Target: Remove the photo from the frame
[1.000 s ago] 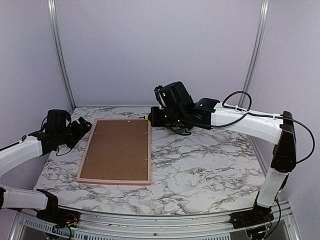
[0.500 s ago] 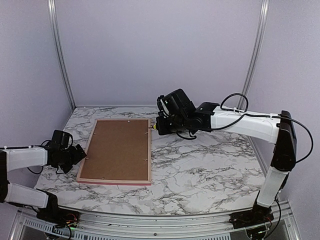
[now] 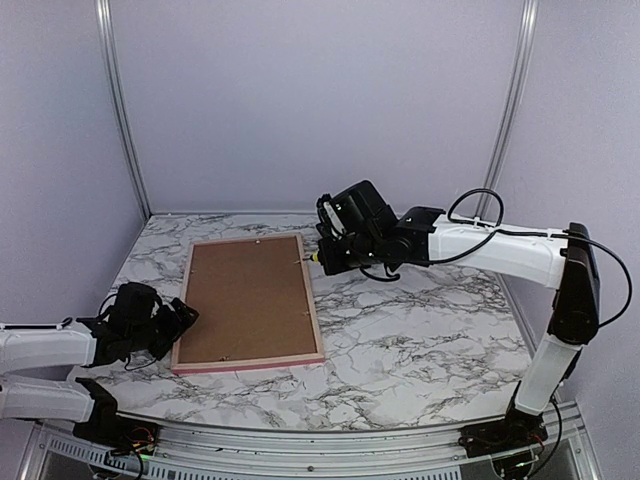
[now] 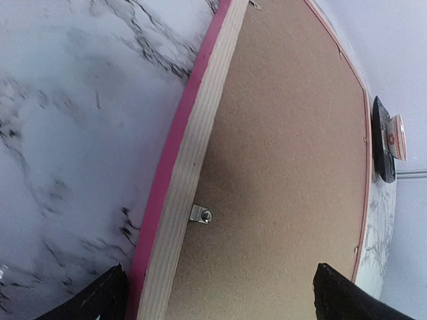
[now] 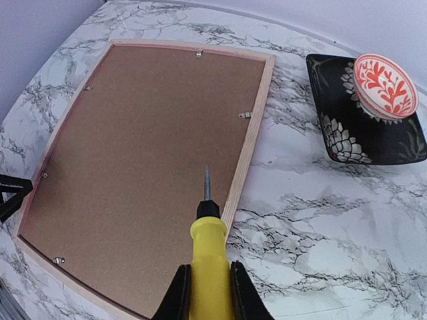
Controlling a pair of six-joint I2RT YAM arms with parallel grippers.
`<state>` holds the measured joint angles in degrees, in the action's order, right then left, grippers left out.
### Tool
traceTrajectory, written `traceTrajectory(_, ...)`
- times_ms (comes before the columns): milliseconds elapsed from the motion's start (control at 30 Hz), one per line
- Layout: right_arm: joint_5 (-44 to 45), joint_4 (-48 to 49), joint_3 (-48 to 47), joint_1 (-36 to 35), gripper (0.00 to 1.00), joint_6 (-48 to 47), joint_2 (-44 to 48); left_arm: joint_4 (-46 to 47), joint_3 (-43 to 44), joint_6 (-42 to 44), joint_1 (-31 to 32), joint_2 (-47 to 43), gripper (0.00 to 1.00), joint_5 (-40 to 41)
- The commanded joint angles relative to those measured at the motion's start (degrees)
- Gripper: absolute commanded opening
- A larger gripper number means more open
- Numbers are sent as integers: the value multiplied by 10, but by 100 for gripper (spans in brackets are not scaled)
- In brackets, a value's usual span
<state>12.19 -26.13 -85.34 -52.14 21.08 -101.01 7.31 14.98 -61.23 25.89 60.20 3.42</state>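
- Frame (image 3: 247, 366) lies face-down on marble table (image 3: 420, 330), brown backing board (image 3: 250, 300) up.
- Left gripper (image 3: 183, 318): wide, straddling frame's near-left edge, per its wrist view.
- Right gripper (image 5: 209, 287): clamped on yellow screwdriver (image 5: 210, 243).
- Only wrist views show black dish (image 5: 373, 137).

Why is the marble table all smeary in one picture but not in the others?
Left wrist: the table looks smeared and soft beside the frame, though the small metal clip reads fairly clearly. Right wrist: sharp throughout, even the close yellow screwdriver. Top external: even light, no glare, only faint shadows.
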Motion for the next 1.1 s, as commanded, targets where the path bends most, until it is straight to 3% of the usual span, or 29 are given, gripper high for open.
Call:
traceTrajectory(0,2,-30,6,4,0,-13,14,-22,-3,-101,77,0,99,17)
traceTrajectory(167,7,-71,11,4,0,-13,11,-22,57,-81,132,41,99,22)
traceTrajectory(333,-3,-114,23,1,0,-4,15,-187,120,-14,111,4,99,108)
traceTrajectory(400,-4,-130,29,-5,0,1,14,-192,126,18,73,-7,99,94)
traceTrajectory(533,12,-156,32,-22,0,22,4,-138,132,80,10,-3,99,18)
traceTrajectory(667,42,-167,33,-35,0,45,-5,-84,139,107,-15,23,99,-53)
traceTrajectory(867,29,-153,30,-47,0,59,-25,34,107,78,-23,51,99,-144)
traceTrajectory(1067,51,-158,29,-49,0,76,-37,77,90,60,-24,64,99,-182)
